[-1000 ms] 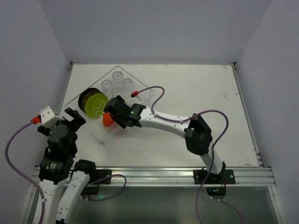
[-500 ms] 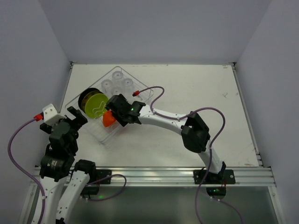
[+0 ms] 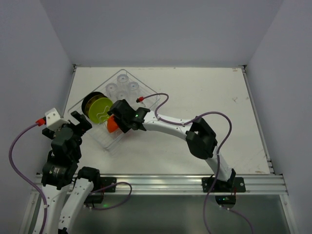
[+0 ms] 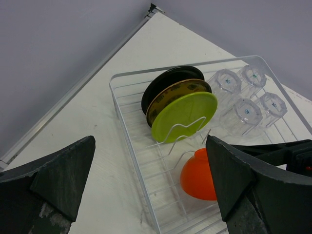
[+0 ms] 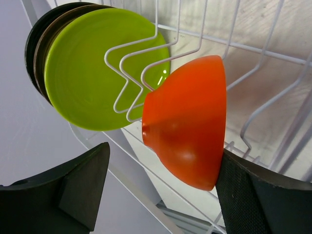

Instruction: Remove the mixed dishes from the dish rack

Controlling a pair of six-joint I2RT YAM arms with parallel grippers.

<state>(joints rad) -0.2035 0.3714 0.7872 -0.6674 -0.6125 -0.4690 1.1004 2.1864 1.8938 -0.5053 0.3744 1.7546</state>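
Observation:
The silver wire dish rack (image 3: 146,99) sits at the table's left. The orange bowl (image 3: 112,126) stands on edge among its tines, beside the upright plate (image 3: 100,109), whose yellow-green face shows with dark rims behind. Clear tumblers (image 3: 122,87) stand at the rack's far end. My right gripper (image 3: 116,120) is open, its fingers on either side of the bowl (image 5: 187,141), with the right finger (image 5: 263,195) close against the rim. My left gripper (image 3: 80,122) is open and empty, hovering left of the rack (image 4: 127,122). It sees the bowl (image 4: 197,176), the plate (image 4: 185,114) and the tumblers (image 4: 243,97).
The table's left edge rail (image 4: 73,92) runs close beside the rack. The right arm (image 3: 168,126) stretches across the table's middle with its purple cable (image 3: 161,100) looping over the rack's corner. Grey walls enclose the table.
My right gripper has hardly moved and is still open around the orange bowl. My left arm has shifted slightly.

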